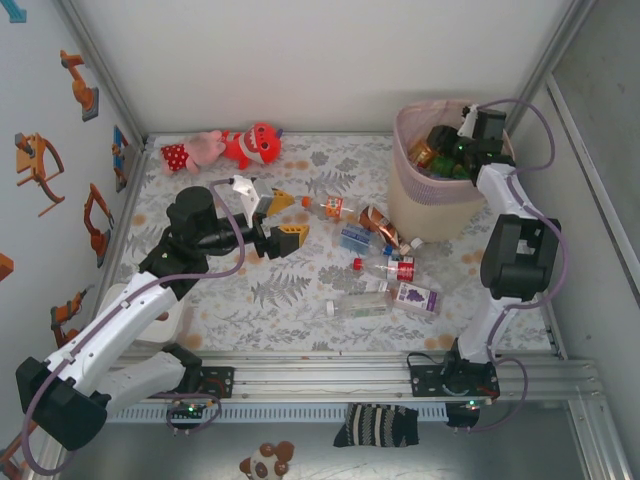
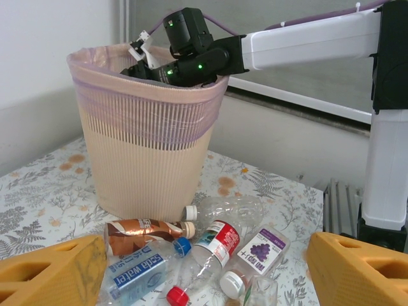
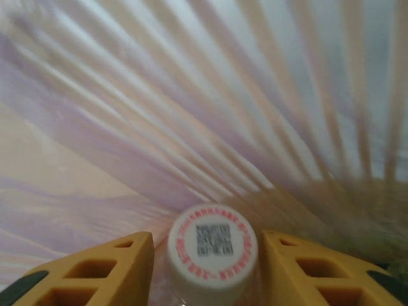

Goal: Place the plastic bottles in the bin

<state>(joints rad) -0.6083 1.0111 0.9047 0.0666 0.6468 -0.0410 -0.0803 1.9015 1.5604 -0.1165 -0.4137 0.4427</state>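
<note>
A white-capped bottle [image 3: 212, 252] sits between the right pincer's [image 3: 207, 239] fingers inside the bin [image 1: 425, 205]; whether it is gripped, I cannot tell. The drop looks in hand. Other bottles [image 1: 385, 280] lie on the surface [image 1: 290, 300] beside the bin; the left pincer [image 1: 289, 220], wide open and empty, should take one next.

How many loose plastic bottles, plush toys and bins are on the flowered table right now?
Plastic bottles loose on the table: 7 (orange label, brown, blue label, red label, purple label, clear one, another clear one)
Plush toys: 2 (pink, red)
Bin: 1
Total: 10
</note>
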